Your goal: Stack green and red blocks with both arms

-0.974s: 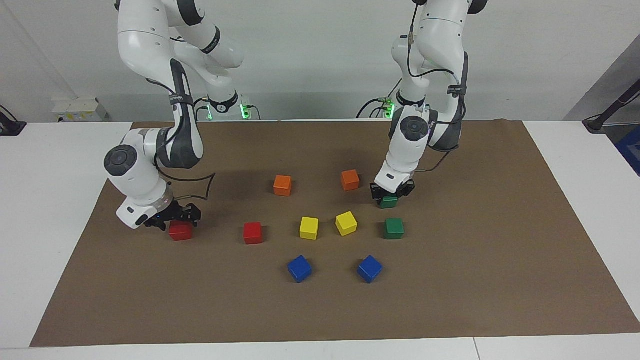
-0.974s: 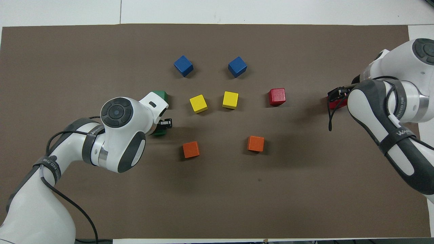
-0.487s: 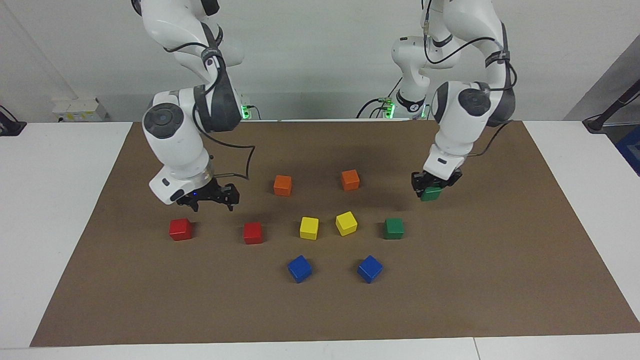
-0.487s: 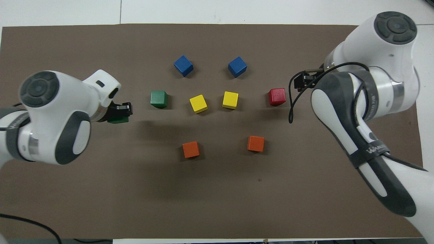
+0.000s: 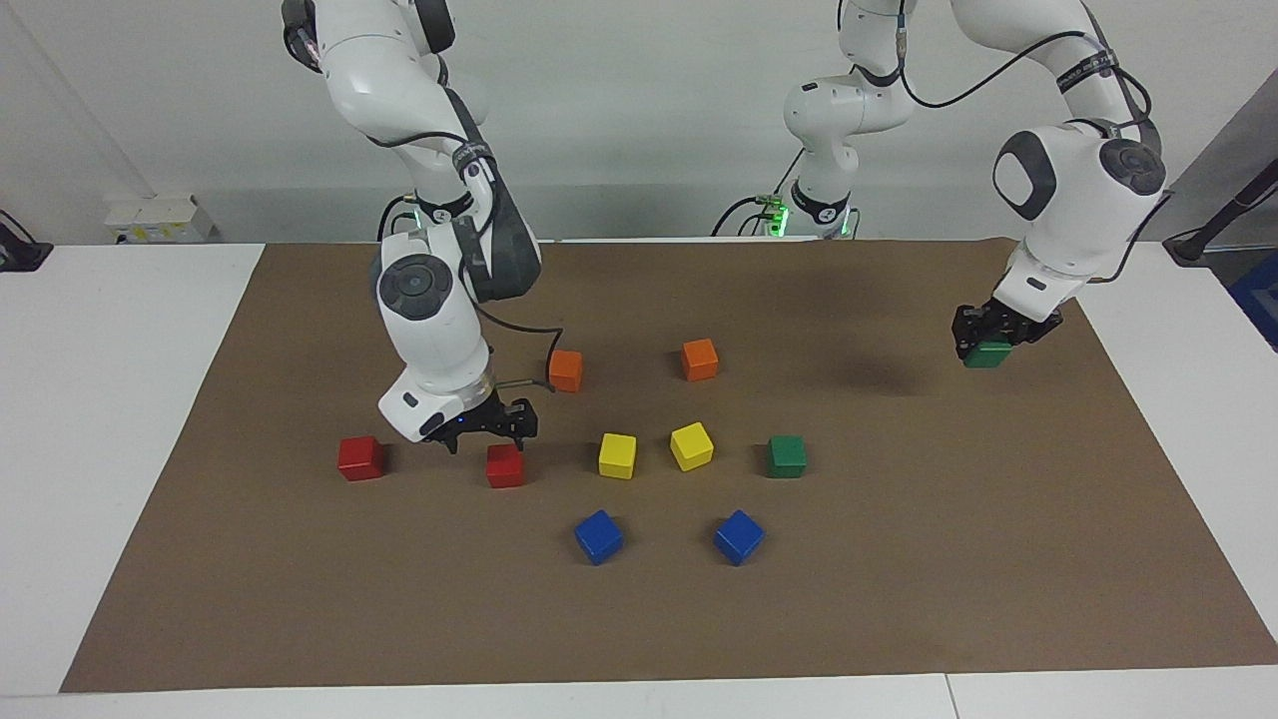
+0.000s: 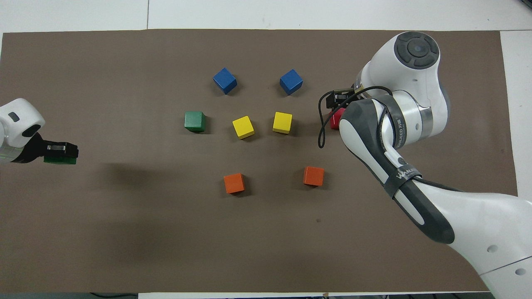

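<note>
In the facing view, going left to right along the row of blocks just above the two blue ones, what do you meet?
Red block → red block under the right gripper → yellow block → tilted yellow block → green block.

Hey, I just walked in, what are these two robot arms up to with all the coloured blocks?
The left gripper holds a dark green glossy cube in the air over the brown mat, toward the left arm's end of the table. The right gripper is open just above a bright red glossy cube, not gripping it. A second red cube and a second green cube sit on the mat, unstacked, with the orange, yellow and blue cubes untouched.
</note>
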